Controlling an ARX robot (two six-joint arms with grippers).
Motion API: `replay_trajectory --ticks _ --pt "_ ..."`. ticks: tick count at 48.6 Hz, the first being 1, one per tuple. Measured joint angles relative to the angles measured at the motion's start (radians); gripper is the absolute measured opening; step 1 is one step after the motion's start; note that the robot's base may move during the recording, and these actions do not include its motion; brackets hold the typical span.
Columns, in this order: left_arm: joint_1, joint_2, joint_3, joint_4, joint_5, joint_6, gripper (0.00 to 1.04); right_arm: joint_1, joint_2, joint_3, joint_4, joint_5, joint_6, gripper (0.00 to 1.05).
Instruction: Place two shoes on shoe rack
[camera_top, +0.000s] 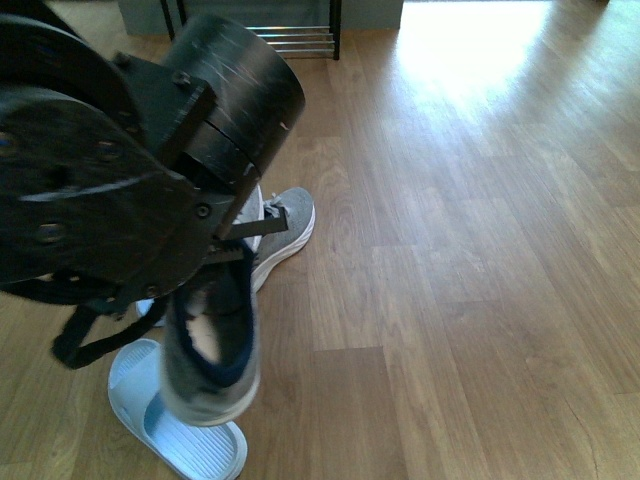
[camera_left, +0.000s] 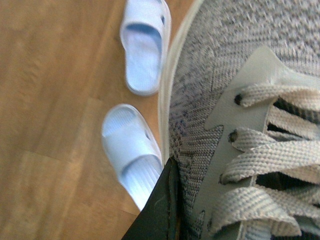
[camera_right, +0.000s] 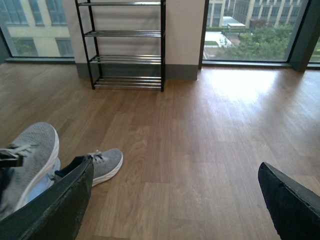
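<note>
Front view, left to right:
- The left arm fills the upper left of the frame. The left gripper (camera_top: 232, 245) is clamped on the held sneaker (camera_top: 210, 355), which hangs steeply tilted at lower left with its navy collar opening facing the camera.
- A slipper (camera_top: 175, 432) lies on the wood floor (camera_top: 470, 300) at lower left. The hanging shoe partly covers it in the picture.
- The second sneaker (camera_top: 285, 232) rests on the floor just left of centre, and the arm hides part of it.
- The shoe rack (camera_top: 298, 40) shows only its lowest silver rods, at the top edge left of centre. It is well apart from both sneakers.

Left wrist view:
- Two pale-blue slippers (camera_left: 145, 45) (camera_left: 132, 150) lie on the floor beside each other.
- The grey knit and laces of the held sneaker (camera_left: 240, 115) fill most of the frame.
- One black finger (camera_left: 160, 212) presses against the shoe's side.

Right wrist view:
- The right gripper (camera_right: 175, 169) is spread wide with only bare floor between its fingers. It grips nothing.
- The rack (camera_right: 127, 45) stands against the far wall, and every shelf seen is bare.
- The held sneaker (camera_right: 30, 155) and the second sneaker (camera_right: 102, 162) sit near one finger.
</note>
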Motion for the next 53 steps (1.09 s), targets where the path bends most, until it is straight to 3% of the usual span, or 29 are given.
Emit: replay_trajectory --ticks 18,24,26,28,34,41,44,53 --pt "-0.154 -0.516 -0.284 -0.109 -0.355 0.157 0.03 0.000 0.000 0.000 0.000 0.000 0.000 0.95" --pt "-0.221 -0.682 -0.326 -0.409 -0.553 0.022 0.03 0.000 0.000 0.000 0.000 0.000 0.000 0.95" --pt "-0.311 -0.734 -0.335 -0.533 -0.646 -0.051 0.03 0.000 -0.002 0.000 0.000 0.000 0.002 0.95" --pt "-0.382 -0.761 -0.348 -0.637 -0.678 -0.127 0.03 0.000 0.001 0.000 -0.001 -0.003 0.006 0.95" --pt "-0.419 -0.798 -0.362 -0.703 -0.617 -0.224 0.03 0.000 -0.002 0.000 -0.001 0.002 0.004 0.95" --pt "-0.373 -0.836 -0.403 -0.611 -0.620 -0.207 0.03 0.000 -0.002 0.000 -0.001 0.000 0.005 0.95" --pt "-0.328 -0.863 -0.429 -0.569 -0.594 -0.193 0.03 0.000 -0.002 0.000 -0.001 0.000 0.005 0.95" --pt "-0.039 -0.977 -0.579 -0.437 -0.254 -0.242 0.03 0.000 -0.002 0.000 -0.001 0.000 0.005 0.95"
